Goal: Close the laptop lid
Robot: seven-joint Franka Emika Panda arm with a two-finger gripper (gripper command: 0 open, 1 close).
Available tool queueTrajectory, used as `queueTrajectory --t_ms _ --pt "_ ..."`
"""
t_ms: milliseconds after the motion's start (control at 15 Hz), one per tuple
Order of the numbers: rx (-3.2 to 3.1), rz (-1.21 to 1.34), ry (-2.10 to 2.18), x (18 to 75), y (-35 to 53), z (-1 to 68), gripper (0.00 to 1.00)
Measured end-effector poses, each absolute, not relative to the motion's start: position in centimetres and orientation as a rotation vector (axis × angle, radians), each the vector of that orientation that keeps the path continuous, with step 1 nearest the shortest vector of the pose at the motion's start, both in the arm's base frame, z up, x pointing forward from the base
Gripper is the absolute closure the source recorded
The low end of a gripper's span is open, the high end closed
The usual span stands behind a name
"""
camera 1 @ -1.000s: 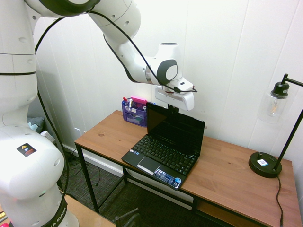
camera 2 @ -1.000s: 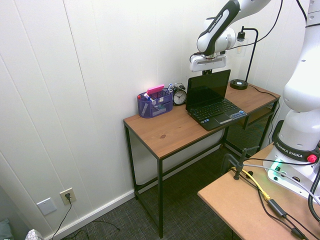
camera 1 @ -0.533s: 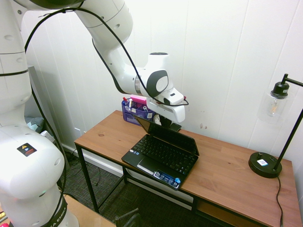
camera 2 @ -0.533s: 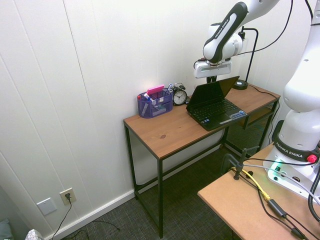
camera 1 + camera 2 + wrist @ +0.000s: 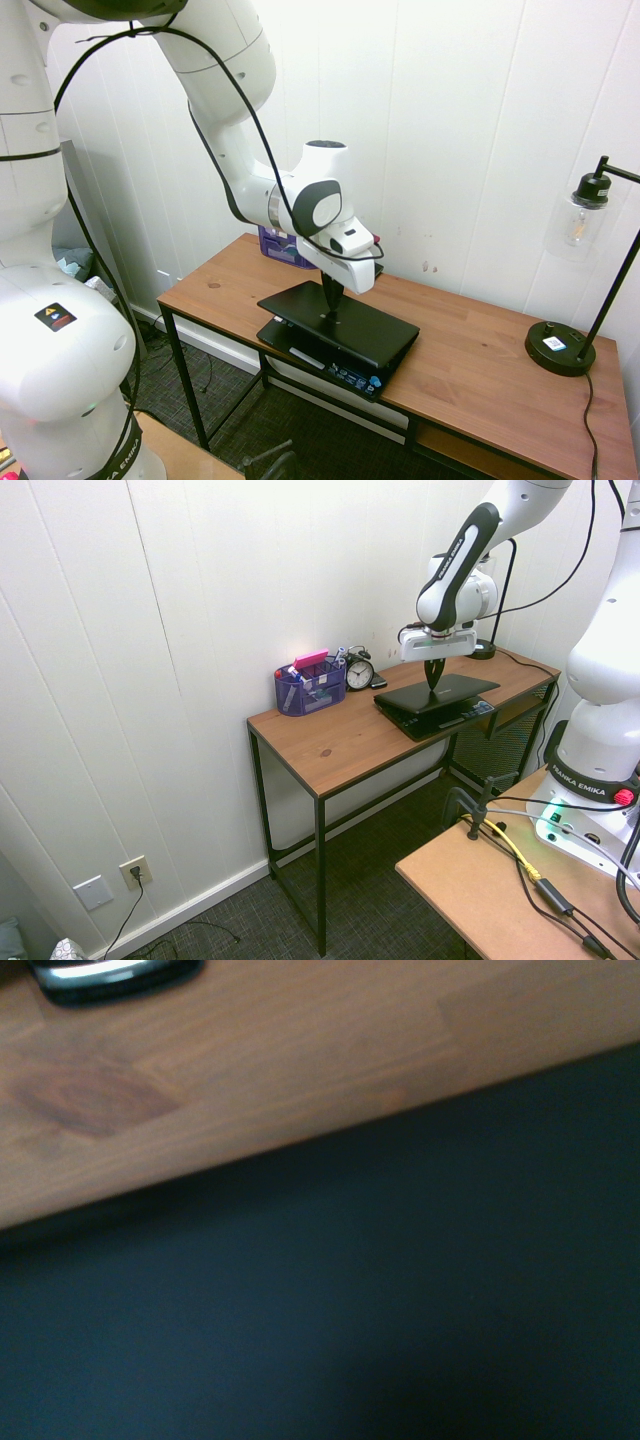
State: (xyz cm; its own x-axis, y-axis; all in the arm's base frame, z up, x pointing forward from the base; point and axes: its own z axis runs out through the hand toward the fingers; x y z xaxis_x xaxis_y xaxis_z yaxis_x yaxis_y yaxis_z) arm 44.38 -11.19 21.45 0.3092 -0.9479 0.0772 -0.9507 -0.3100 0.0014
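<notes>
Since the earlier frame we see that the laptop lid [image 5: 345,322] has swung down from leaning open to a low slant over the netbook base [image 5: 330,362], a gap still showing along the front edge, while the tool [image 5: 433,686] has come down with it, its fingers closed together, gripping nothing, tips at the lid's outer face. Beyond the laptop on the desk [image 5: 310,752], we find the purple mesh organizer [image 5: 310,687] with pens and a pink item, and beside it the round black clock [image 5: 359,670].

Matt black laptop lid [image 5: 355,322] over smooth brown wooden desk [image 5: 470,350].
</notes>
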Motion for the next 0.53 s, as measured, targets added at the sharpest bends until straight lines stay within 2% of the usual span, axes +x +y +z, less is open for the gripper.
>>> queueTrajectory --t_ms 533 --pt "2.519 0.095 -1.848 44.15 -11.93 20.31 1.00"
